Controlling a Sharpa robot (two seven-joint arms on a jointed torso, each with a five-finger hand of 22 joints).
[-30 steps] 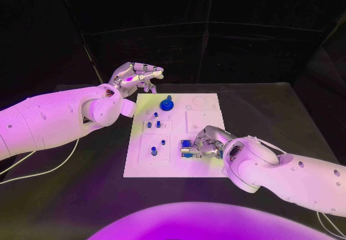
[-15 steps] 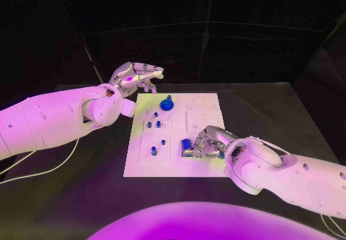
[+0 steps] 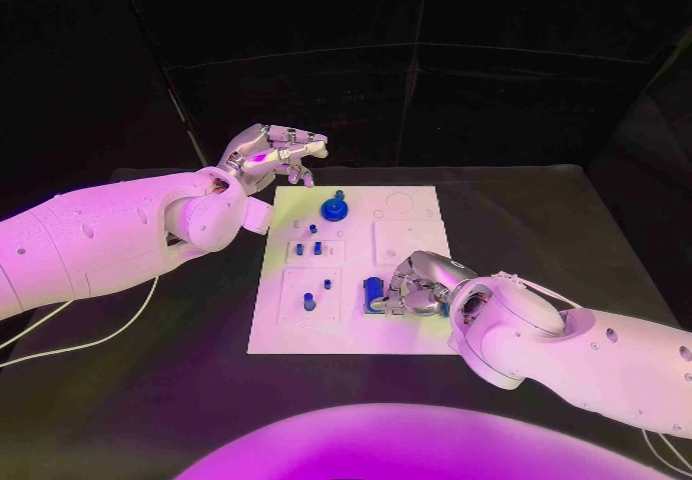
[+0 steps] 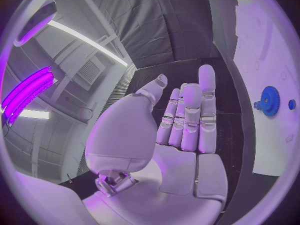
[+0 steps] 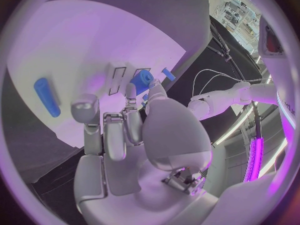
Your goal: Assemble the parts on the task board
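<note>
We found the task board (image 3: 418,335) lying in the middle of the black table (image 3: 577,240), with the small blue parts spread across it. A blue gear with a peg (image 3: 333,208) stood near the board's far edge; the left wrist view showed the same gear (image 4: 269,101) with a small blue round piece (image 4: 292,104) just beside it. Nearer the middle, a cluster of short blue pegs (image 3: 306,246) stood on the board, and two more pegs (image 3: 315,294) stood in the near-left section.

The left hand (image 3: 271,153) hung above the table beyond the board's far-left corner, well apart from every part. Its fingers (image 4: 190,115) lay side by side and nearly straight, holding nothing.

The right hand (image 3: 414,286) hung well above the board's near-right section, fingers curled, with a blue block (image 3: 375,294) in view beside them — we could see blue between the fingers (image 5: 130,112) in the right wrist view too, where a blue piece (image 5: 142,80) showed at the fingertips. Whether the hand actually gripped that piece or only hung over it, we could not tell, since the fingers hid any contact. A long blue bar (image 5: 47,97) lay flat on the board, apart from the hand.
</note>
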